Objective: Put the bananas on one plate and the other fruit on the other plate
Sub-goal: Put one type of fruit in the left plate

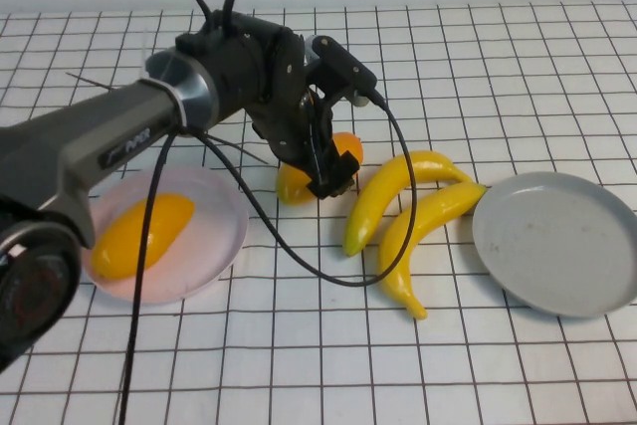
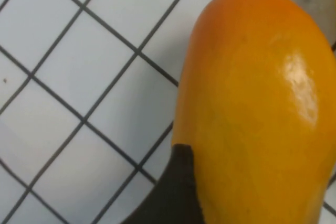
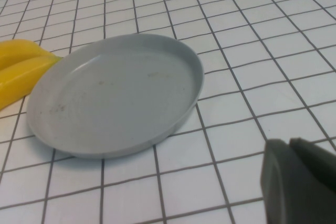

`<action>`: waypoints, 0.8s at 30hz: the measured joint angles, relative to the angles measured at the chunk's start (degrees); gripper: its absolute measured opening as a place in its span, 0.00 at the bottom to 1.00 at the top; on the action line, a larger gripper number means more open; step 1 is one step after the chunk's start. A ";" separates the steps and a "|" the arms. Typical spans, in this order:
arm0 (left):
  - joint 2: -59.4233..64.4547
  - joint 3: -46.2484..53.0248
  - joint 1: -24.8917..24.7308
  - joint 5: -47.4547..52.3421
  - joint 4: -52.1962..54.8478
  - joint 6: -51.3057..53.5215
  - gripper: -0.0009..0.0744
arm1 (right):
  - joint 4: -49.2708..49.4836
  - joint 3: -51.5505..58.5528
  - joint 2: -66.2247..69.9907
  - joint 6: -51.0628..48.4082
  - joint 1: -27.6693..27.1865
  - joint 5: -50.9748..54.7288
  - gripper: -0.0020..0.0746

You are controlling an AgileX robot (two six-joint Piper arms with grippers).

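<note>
My left gripper (image 1: 324, 178) is low over the table's middle, open over an orange mango (image 1: 293, 184) that lies just right of the pink plate (image 1: 217, 208). In the left wrist view the mango (image 2: 257, 103) fills the space between the jaws, with one dark finger (image 2: 173, 198) against its side. A second mango (image 1: 144, 234) lies on the pink plate. Two yellow bananas (image 1: 393, 196) (image 1: 423, 231) lie side by side on the table between the mango under my left gripper and the empty grey plate (image 1: 557, 246). My right gripper (image 3: 302, 182) is shut and empty beside the grey plate (image 3: 115, 93); it is out of the high view.
The left arm and its black cable (image 1: 299, 261) reach across the table's left half and over the pink plate. The banana tips (image 3: 21, 72) touch the grey plate's rim. The white gridded table (image 1: 299, 365) lies bare in front.
</note>
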 joint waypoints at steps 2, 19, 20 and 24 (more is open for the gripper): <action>2.28 -1.71 0.00 0.11 -0.31 0.00 0.87 | 0.00 0.00 0.00 0.00 0.00 0.00 0.01; -4.24 -1.57 0.00 4.18 8.47 -10.95 0.74 | 0.00 0.00 0.00 0.00 0.00 0.00 0.01; -6.62 0.52 0.00 4.18 9.39 -11.49 0.74 | 0.00 0.00 0.00 0.00 0.00 0.00 0.01; -15.95 12.87 1.39 1.93 10.25 -13.34 0.74 | 0.00 0.00 0.00 0.00 0.00 0.00 0.01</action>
